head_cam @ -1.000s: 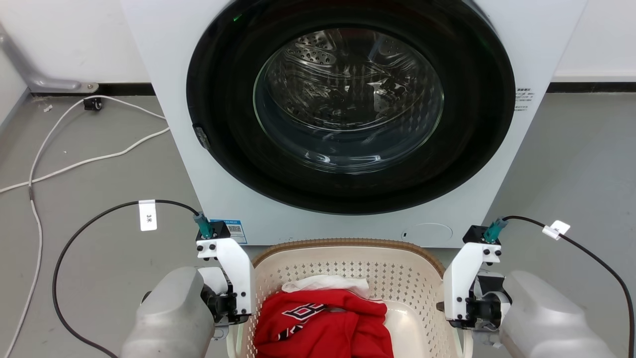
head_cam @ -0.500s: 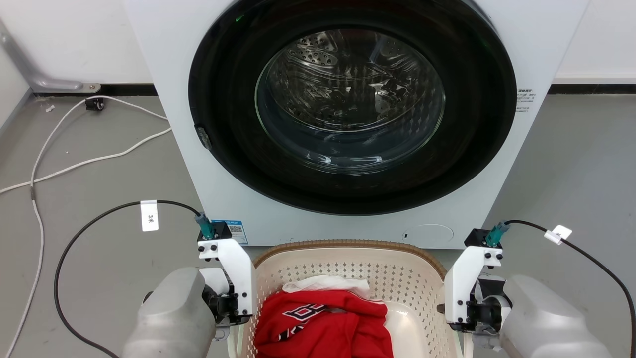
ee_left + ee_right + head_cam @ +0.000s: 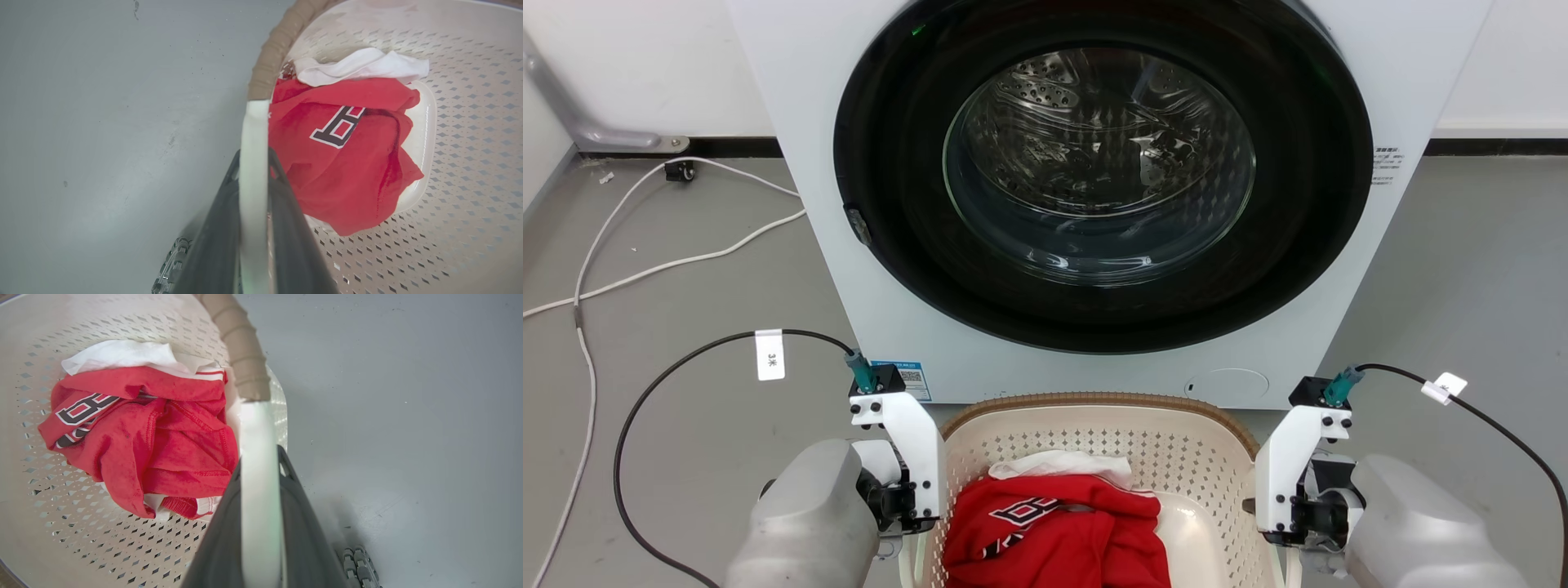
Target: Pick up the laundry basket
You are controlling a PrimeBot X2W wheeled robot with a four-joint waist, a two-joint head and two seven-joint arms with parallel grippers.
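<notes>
Cream perforated plastic under a brown woven-look rim: the rounded laundry basket [image 3: 1094, 402] stands just in front of a white front-loading washing machine [image 3: 792, 204], with a crumpled red garment [image 3: 1054, 539] inside. The left gripper [image 3: 253, 156] and right gripper [image 3: 260, 458] each clamp a white side handle [image 3: 254, 122] between dark fingers.

Cream perforated laundry basket [image 3: 1094, 434], red shirt [image 3: 1058, 535]

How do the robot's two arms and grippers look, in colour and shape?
Each forearm is a rounded grey shell ending in a white bracket. A teal plug feeds a black cable with a white tag. The left gripper and right gripper have long dark tapering fingers.
</notes>
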